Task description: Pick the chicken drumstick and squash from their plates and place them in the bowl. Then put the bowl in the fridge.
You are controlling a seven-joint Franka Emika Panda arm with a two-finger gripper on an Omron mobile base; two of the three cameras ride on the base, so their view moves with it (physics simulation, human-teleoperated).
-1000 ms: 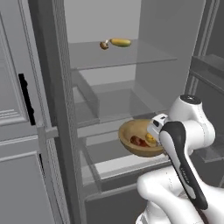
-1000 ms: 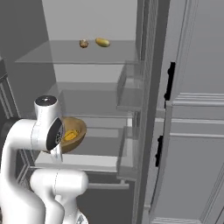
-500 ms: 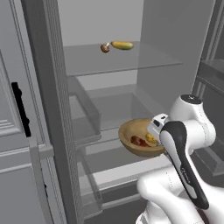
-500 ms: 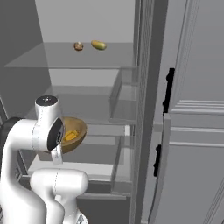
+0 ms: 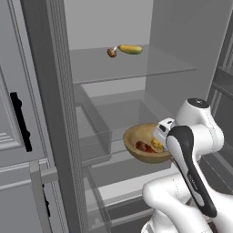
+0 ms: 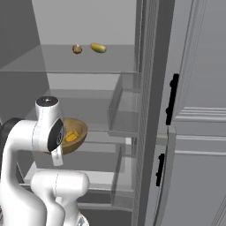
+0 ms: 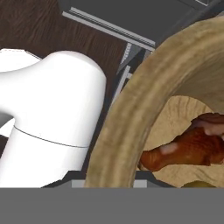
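Gripper clamped on the rim of the wooden bowl, holding it up in front of the open fridge, level with the middle shelf; drumstick and squash sit inside the bowl

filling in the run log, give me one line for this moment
phase: carrying bowl to fridge | gripper: shut on bowl rim | in bowl: chicken drumstick, squash

A yellow-green vegetable lies beside a small brown item.
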